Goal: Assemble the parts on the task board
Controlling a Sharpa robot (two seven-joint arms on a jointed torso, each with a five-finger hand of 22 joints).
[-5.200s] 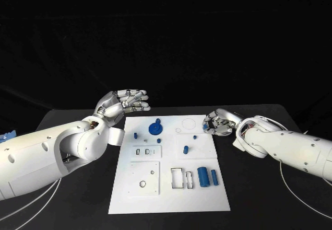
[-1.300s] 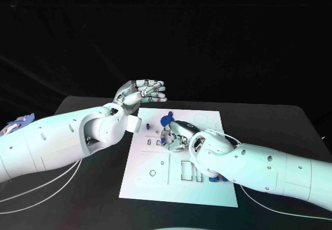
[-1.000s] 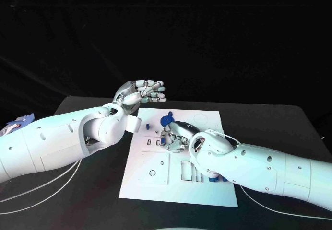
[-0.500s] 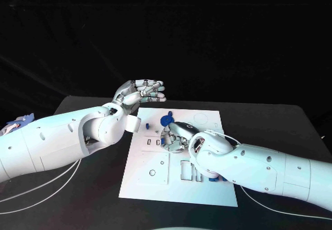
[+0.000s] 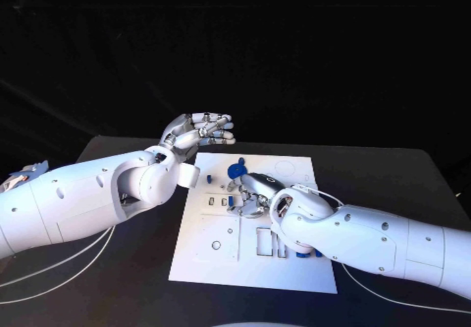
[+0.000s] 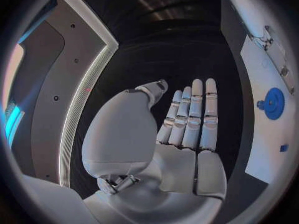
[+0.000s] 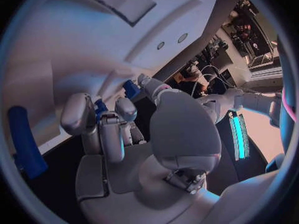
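Note:
The white task board (image 5: 221,266) lies in the middle of the black table. My right hand (image 5: 251,198) hovers over the board's middle with its fingers curled down. In the right wrist view, that hand (image 7: 118,134) has let go of a small blue part (image 7: 99,108), which stands on the board (image 7: 74,45). A round blue part (image 5: 237,169) sits near the board's far edge, also seen as a blue disc (image 6: 273,103). My left hand (image 5: 201,129) hangs raised beyond the board's far left corner. Its palm (image 6: 181,129) is bare and it holds nothing.
A small blue peg (image 5: 210,179) stands near the board's left edge. A long blue cylinder (image 7: 25,144) lies on the board beside my right hand. More blue parts (image 5: 306,254) peek out under my right forearm, which covers the board's right side.
My right hand has come from the board's far right edge onto its middle and opened to let go of a small blue part. In the last second it barely moves. The left hand stays raised.

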